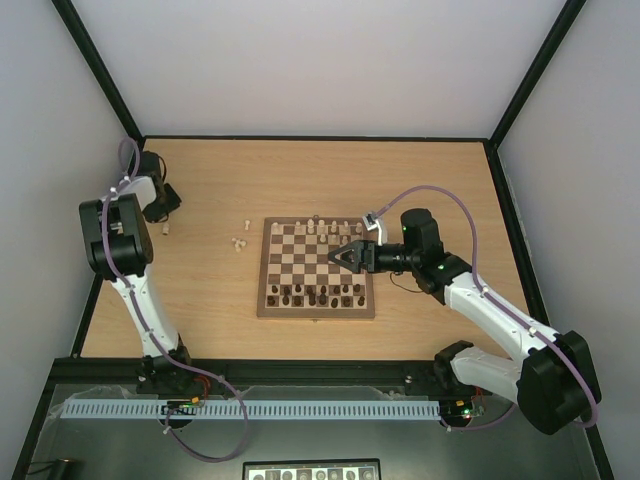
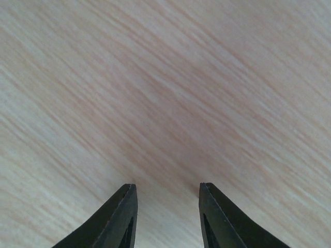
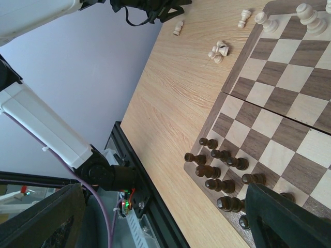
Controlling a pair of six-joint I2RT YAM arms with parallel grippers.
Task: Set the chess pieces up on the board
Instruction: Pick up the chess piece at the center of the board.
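Observation:
The board [image 1: 268, 300] lies mid-table, with dark chessmen [image 1: 318, 294] along its near rows and several pale chess pieces [image 1: 322, 228] along its far rows. More pale chess pieces lie off the board to its left [image 1: 237, 243], and one [image 1: 166, 227] rests close to my left gripper [image 1: 163, 208]. In the left wrist view the left gripper [image 2: 166, 186] is open over bare table, nothing between its fingers. My right gripper [image 1: 335, 256] hovers over the board's right half, wide open and empty. The right wrist view shows that gripper [image 3: 165, 217], the dark chessmen [image 3: 217, 170] and loose pale pieces [image 3: 218, 50].
The table's black frame edge [image 3: 150, 206] runs close to the board's near side. The left arm [image 1: 135, 290] stretches along the table's left edge. Walls close in the table on three sides.

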